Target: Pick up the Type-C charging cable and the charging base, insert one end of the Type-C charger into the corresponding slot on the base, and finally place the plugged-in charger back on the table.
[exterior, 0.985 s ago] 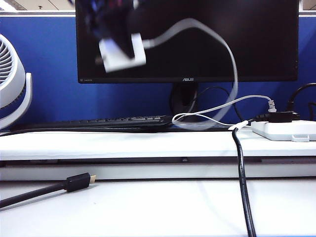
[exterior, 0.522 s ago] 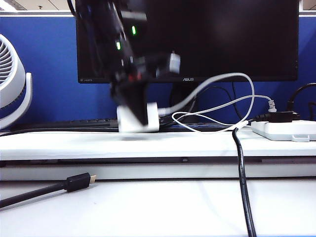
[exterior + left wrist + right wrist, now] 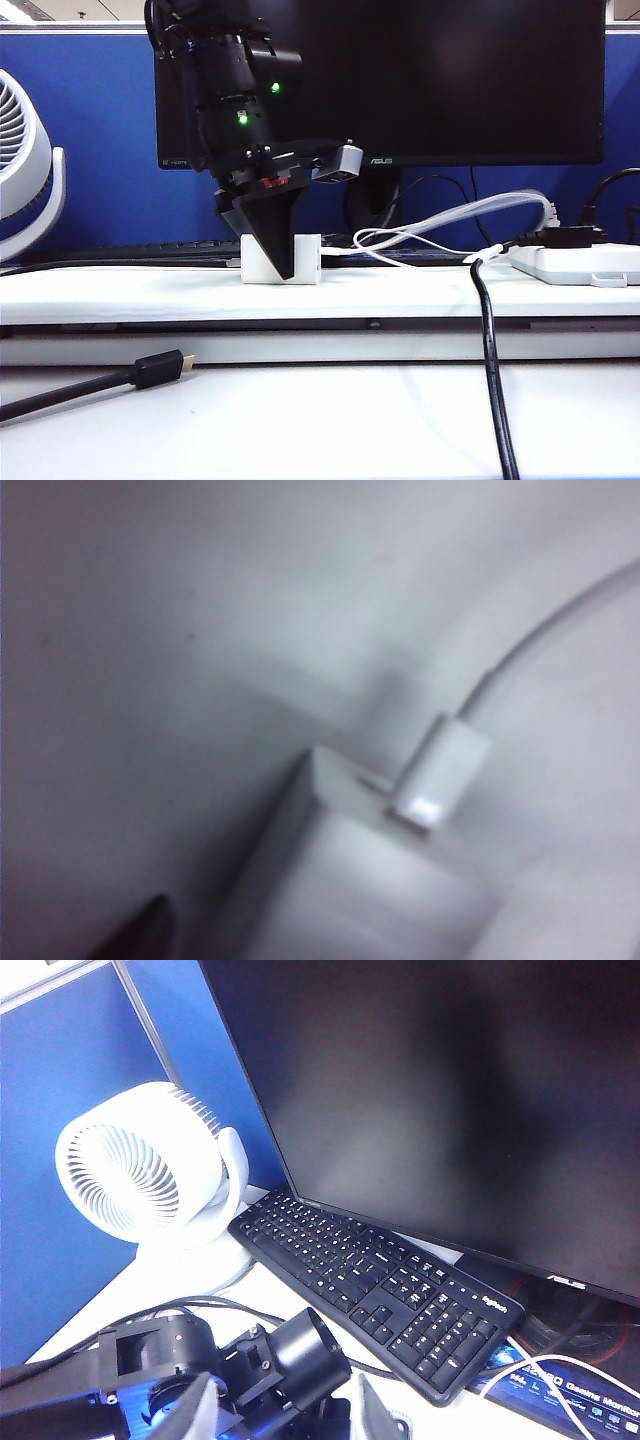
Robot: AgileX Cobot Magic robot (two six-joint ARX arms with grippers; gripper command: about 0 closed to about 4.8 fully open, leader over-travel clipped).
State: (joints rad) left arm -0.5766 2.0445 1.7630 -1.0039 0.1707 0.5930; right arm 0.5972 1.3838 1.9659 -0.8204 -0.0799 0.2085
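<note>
The left gripper (image 3: pixel 280 258) has carried the charging base (image 3: pixel 305 262) down from mid-air onto the table (image 3: pixel 150 295) ledge, the Type-C charging cable (image 3: pixel 450 217) plugged in; its fingers straddle the base, grip uncertain; release likely remains; the right gripper is unseen.

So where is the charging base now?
In the exterior view the charging base stands on the raised ledge of the table, left of centre, below the monitor, under the left gripper.

ASUS on monitor (image 3: pixel 380 160), logitech on keyboard (image 3: pixel 380 1295)
</note>
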